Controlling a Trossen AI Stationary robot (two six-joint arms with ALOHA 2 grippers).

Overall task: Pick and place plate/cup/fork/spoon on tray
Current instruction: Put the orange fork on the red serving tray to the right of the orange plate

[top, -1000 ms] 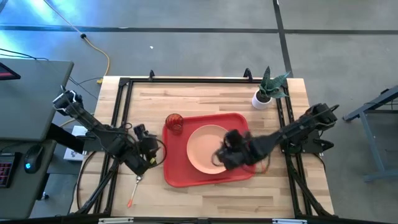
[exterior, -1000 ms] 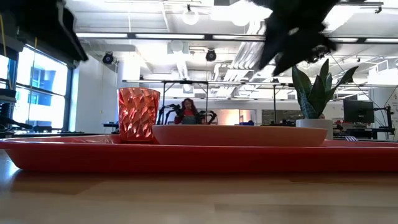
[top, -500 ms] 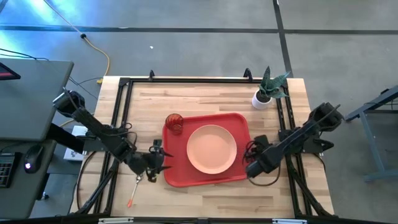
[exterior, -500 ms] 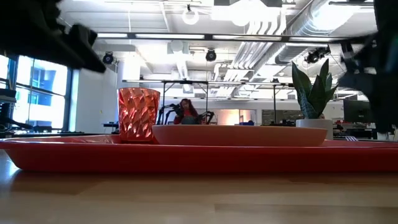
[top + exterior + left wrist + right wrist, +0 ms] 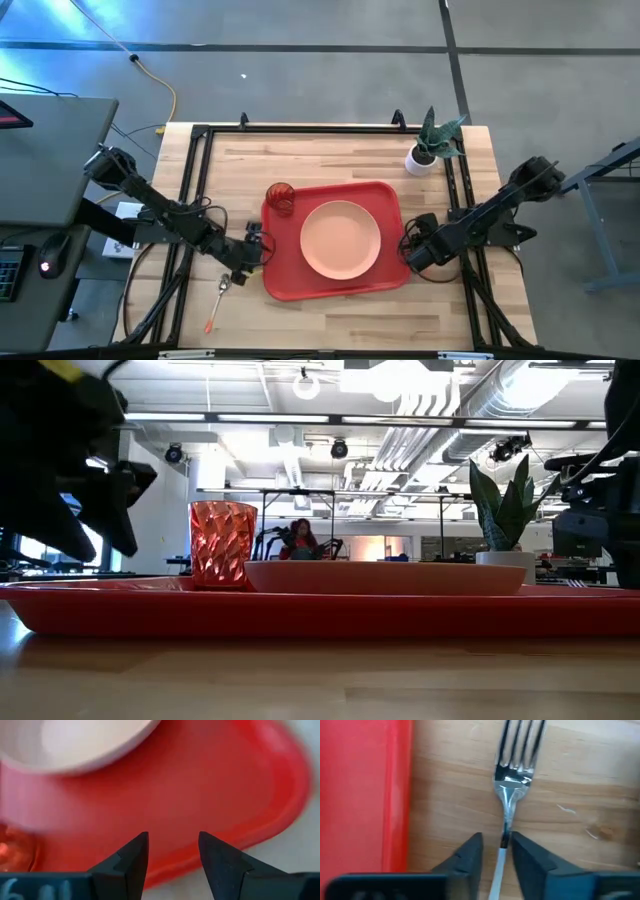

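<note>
The fork (image 5: 512, 775) is seen flat on the table just beside the tray (image 5: 360, 795), its handle running lengthwise between the slightly parted, empty fingers of the nearer right gripper (image 5: 497, 851).

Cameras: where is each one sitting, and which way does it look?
High: overhead, facing down; both arms, tray, plate, spoon.
Low: table height, looking across; cup, plant.
Left wrist: left gripper over the tray.
Right wrist: right gripper around the fork.
Shared: all show the tray.
</note>
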